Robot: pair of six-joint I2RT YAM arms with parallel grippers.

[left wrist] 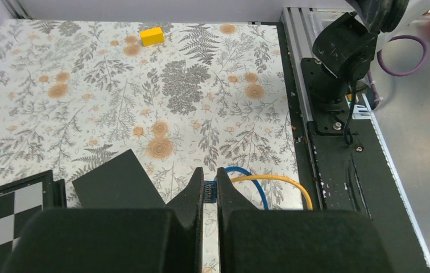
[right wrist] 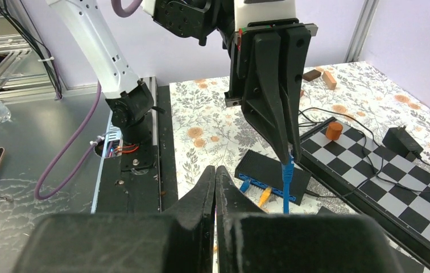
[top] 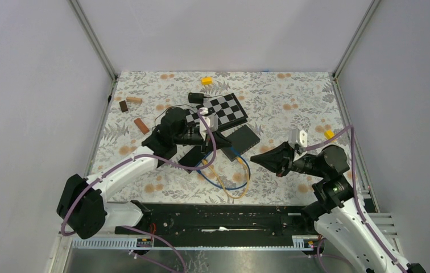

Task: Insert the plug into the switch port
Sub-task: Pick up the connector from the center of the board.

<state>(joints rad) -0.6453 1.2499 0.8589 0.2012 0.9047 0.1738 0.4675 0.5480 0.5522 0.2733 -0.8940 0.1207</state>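
The black switch (right wrist: 269,172) lies flat on the floral mat, its blue ports facing the arms' bases. A blue cable and a yellow cable (right wrist: 264,197) are each plugged into it. My left gripper (right wrist: 290,154) points nearly sideways and is shut on a blue plug (right wrist: 286,169), which hangs just above the switch's port edge. Its blue cable (left wrist: 255,185) loops away beside the yellow one. The left wrist view shows the plug (left wrist: 210,190) pinched between the left gripper's (left wrist: 210,170) fingertips. My right gripper (right wrist: 215,169) is shut and holds nothing, a short way right of the switch (top: 242,139).
A checkerboard (top: 227,108) lies behind the switch, with a black adapter (top: 195,98) and its wire. Small yellow blocks (top: 206,81) and brown blocks (top: 140,125) are scattered on the mat. The cable loops (top: 230,179) lie near the front rail. Frame posts line both sides.
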